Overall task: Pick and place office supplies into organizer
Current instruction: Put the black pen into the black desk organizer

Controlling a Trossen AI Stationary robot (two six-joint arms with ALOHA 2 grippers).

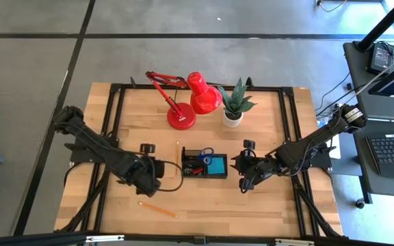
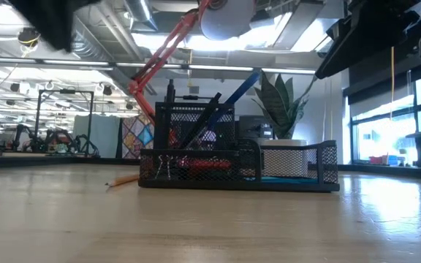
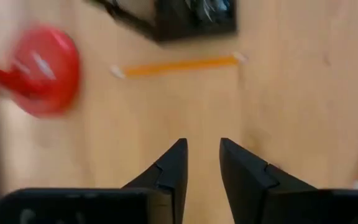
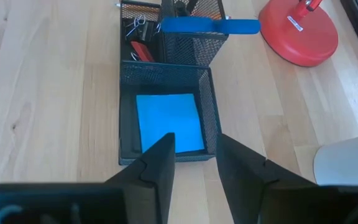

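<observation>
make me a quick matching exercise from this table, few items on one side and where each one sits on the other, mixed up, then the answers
Items:
1. blue square note pad
2. blue-handled scissors
3. orange wooden pencil
4. red eraser

Places:
A. loose on the wooden table, outside the black mesh organizer
B. standing in the tall cup compartment
C. flat in the large low compartment
D. small compartment beside the binder clips

Pairs: 1-C, 2-B, 3-A, 4-D

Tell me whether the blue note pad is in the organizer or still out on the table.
In. The blue note pad lies flat inside the organizer, in its low open compartment, mesh walls around it.
</observation>
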